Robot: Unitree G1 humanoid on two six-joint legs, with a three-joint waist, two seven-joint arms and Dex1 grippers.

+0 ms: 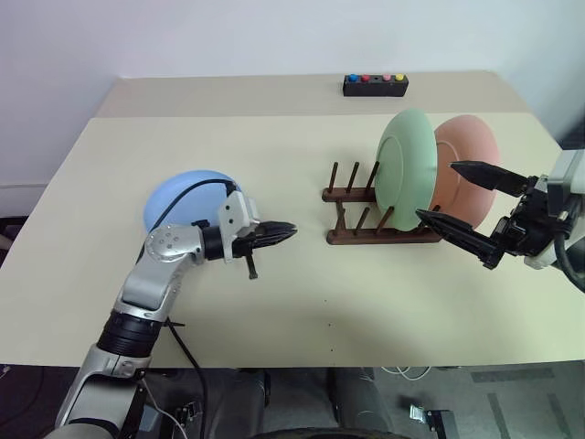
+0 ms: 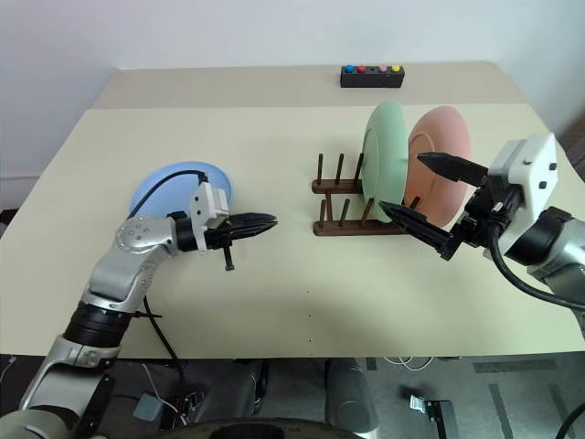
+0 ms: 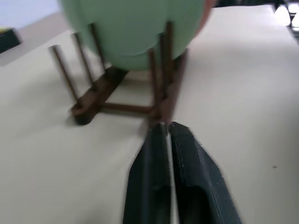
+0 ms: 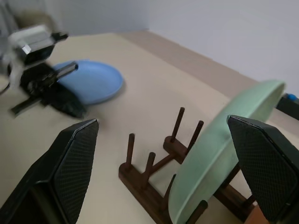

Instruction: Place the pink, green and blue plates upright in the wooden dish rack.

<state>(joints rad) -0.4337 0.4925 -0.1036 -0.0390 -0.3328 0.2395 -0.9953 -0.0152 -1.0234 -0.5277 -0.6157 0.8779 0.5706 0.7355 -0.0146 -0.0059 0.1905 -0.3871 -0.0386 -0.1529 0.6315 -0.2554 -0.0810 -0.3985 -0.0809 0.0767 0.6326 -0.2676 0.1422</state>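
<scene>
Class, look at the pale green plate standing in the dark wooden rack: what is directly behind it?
The salmon pink round plate stands upright behind the pale green plate in the dark wooden rack. The green plate hides the pink one's near side.

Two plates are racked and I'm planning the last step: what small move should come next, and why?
Probably turn the left gripper back toward the blue plate to grasp it: it lies flat on the table, while the green plate and pink plate stand in the wooden dish rack.
</scene>
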